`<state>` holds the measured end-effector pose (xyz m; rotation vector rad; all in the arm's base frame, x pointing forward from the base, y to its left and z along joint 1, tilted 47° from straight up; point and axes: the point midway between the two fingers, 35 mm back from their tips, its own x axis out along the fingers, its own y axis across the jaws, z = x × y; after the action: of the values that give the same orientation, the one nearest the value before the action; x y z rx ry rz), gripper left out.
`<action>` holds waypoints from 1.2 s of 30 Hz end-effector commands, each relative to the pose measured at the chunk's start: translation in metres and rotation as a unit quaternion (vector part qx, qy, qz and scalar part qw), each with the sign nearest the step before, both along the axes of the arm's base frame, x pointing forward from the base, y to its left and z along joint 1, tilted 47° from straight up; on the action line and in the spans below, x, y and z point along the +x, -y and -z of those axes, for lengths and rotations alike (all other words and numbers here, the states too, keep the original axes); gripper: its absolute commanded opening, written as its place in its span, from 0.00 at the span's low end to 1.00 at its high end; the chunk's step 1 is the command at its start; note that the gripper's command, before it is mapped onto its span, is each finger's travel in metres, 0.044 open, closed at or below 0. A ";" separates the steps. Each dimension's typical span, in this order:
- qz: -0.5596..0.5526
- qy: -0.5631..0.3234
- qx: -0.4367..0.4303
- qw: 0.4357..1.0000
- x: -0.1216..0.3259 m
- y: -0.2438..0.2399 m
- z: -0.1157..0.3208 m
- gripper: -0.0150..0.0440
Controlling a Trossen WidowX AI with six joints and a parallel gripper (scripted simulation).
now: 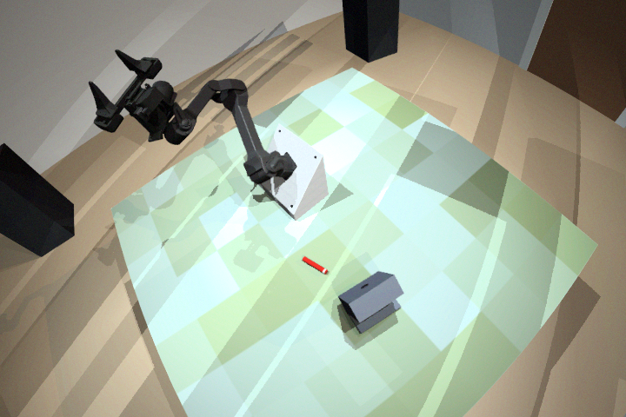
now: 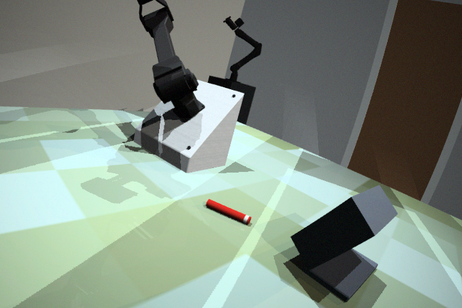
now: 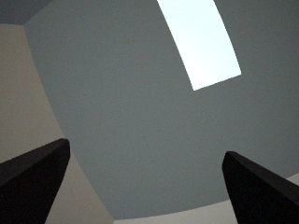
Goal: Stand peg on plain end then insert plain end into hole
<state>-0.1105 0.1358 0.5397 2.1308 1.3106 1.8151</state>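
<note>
A red peg (image 1: 314, 264) (image 2: 226, 210) lies on its side on the table; the white-banded end points towards the grey sloped panel and the plain end points away from it. The sloped panel (image 1: 373, 301) (image 2: 333, 232) is a blue-grey block tilted on a base. Its one dark hole (image 1: 364, 285) shows in the upper face in the top view; in the exterior view the hole is hidden. My gripper (image 1: 104, 67) (image 3: 149, 156) is wide open and empty, raised high and far from the peg and panel. It is partly out of frame in the exterior view.
A white wedge (image 1: 305, 172) (image 2: 217, 112) with small dark bolt spots bears the arm's base. Black pillars (image 1: 370, 31) (image 1: 25, 201) stand beyond the patterned table top (image 1: 255, 344). Another thin dark arm (image 2: 256, 49) stands in the background.
</note>
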 end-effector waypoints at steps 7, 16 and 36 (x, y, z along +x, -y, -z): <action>-0.034 -0.044 0.032 0.998 0.016 0.015 -0.012 1.00; -0.109 -0.150 0.107 0.977 0.063 0.049 -0.034 1.00; -0.226 -0.353 0.237 0.877 0.189 0.101 -0.038 1.00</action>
<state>0.0553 0.0423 0.5796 3.0742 1.7303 1.7077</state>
